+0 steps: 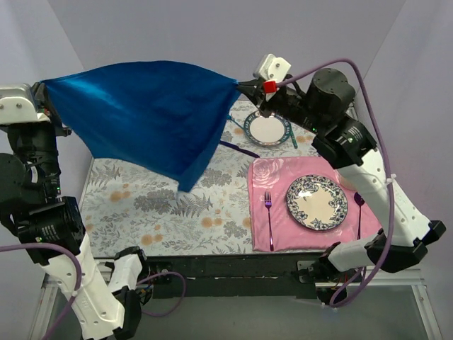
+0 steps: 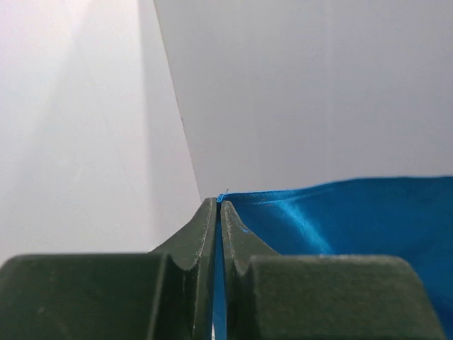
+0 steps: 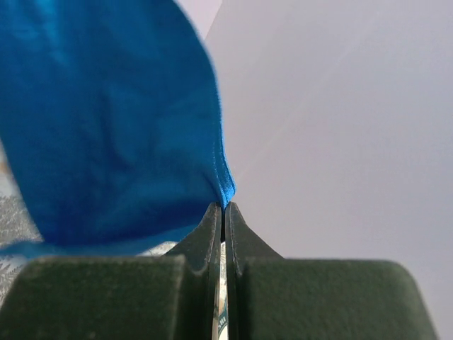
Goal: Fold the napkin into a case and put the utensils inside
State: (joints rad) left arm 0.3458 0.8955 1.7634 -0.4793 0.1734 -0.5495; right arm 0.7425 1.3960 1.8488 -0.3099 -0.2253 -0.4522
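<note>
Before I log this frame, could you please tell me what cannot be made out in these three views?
Top view: the raised napkin hides the table beneath it. The dark purple knife runs under its edge, one end unseen.
Left wrist: the left end effector and the napkin fill the lower frame, and no table shows.
Right wrist: the napkin and the right end effector cover nearly all the table.

Floral table (image 1: 141,202) — pink placemat (image 1: 287,234), small plate (image 1: 267,129), purple knife (image 1: 241,149).
</note>
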